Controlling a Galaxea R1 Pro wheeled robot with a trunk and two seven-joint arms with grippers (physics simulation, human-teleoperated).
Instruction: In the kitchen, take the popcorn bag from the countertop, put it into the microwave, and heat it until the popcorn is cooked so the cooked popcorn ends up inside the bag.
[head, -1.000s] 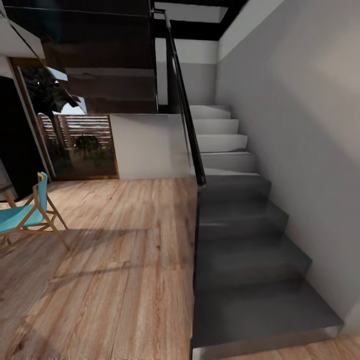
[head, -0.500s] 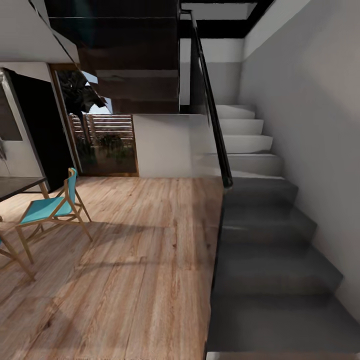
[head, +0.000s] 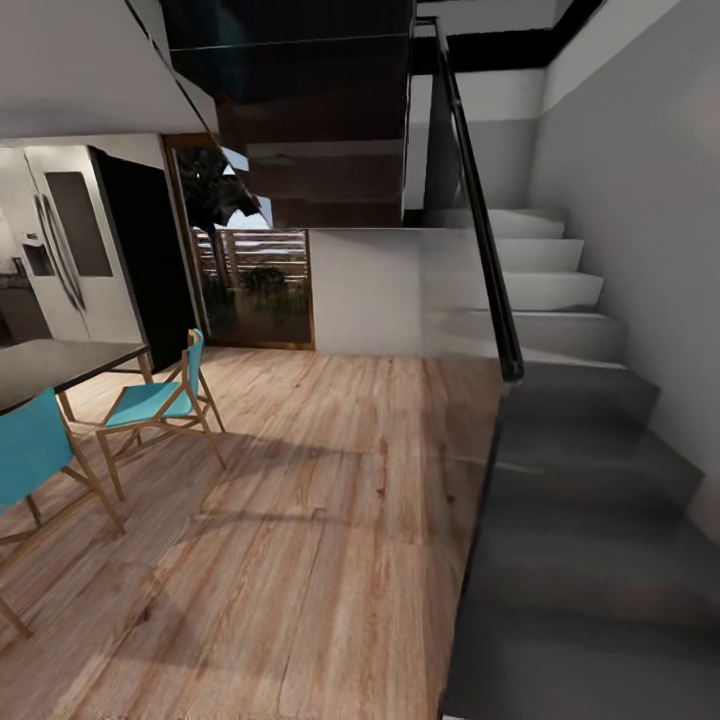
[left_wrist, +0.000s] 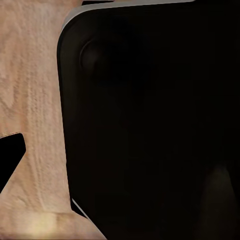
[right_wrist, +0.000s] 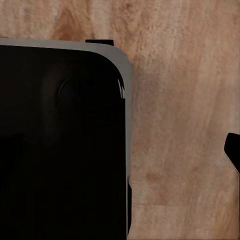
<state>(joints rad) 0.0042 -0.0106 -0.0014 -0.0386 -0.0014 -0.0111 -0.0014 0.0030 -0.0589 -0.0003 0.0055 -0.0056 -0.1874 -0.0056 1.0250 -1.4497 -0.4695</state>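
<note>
Head view first: I'm in an open room, not at the kitchen worktop yet. Light wood floor (head: 300, 520) runs ahead, a dark grey staircase (head: 580, 480) with a black handrail (head: 480, 230) climbs on the right, and on the left there's a dark table (head: 60, 360) with two teal chairs (head: 160, 400). Far left I can make out a pale fridge (head: 60, 250) and a glass door (head: 250, 270) further back.

Left wrist view: a big black rounded panel of my own body (left_wrist: 150, 125) over the wood floor. I can't tell if my fingers are apart or together here.

Right wrist view: same deal, black panel (right_wrist: 60, 145) above the floorboards, finger state unclear.

No popcorn bag here, so it's presumably waiting on the countertop somewhere off to the left. My guess is it's light, soft and crumply, so I'd pinch it gently by the rolled rim and keep it upright.
</note>
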